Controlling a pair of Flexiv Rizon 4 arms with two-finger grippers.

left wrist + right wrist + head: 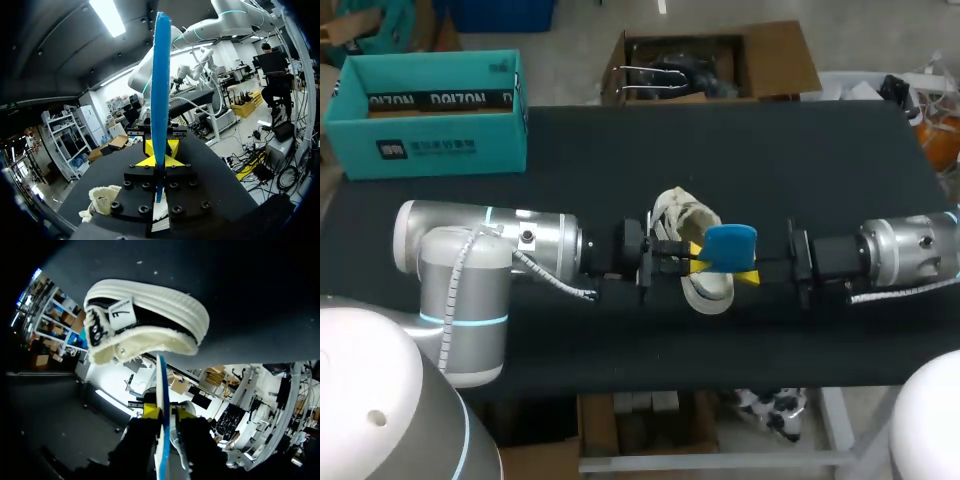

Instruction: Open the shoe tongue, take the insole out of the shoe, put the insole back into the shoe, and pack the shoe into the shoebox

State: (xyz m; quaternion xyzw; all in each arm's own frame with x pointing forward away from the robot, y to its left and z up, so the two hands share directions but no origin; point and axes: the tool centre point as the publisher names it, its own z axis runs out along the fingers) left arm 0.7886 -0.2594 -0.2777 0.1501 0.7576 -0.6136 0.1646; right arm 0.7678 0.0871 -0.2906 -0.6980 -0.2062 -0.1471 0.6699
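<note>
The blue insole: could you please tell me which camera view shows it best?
The head view: it shows the insole nearly face-on, so its broad blue surface and rounded outline are plain. The left wrist view and the right wrist view each catch it only edge-on, as a thin blue strip, so its shape cannot be read there.

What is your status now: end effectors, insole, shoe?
Left end effector, right end effector: both shut on insole. Shoe below, on table. Shoebox open, apart.

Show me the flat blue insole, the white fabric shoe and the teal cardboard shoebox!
flat blue insole (730,243), head view, middle of its broad face.
white fabric shoe (688,212), head view, on its upper part.
teal cardboard shoebox (430,150), head view, on its front wall.
</note>
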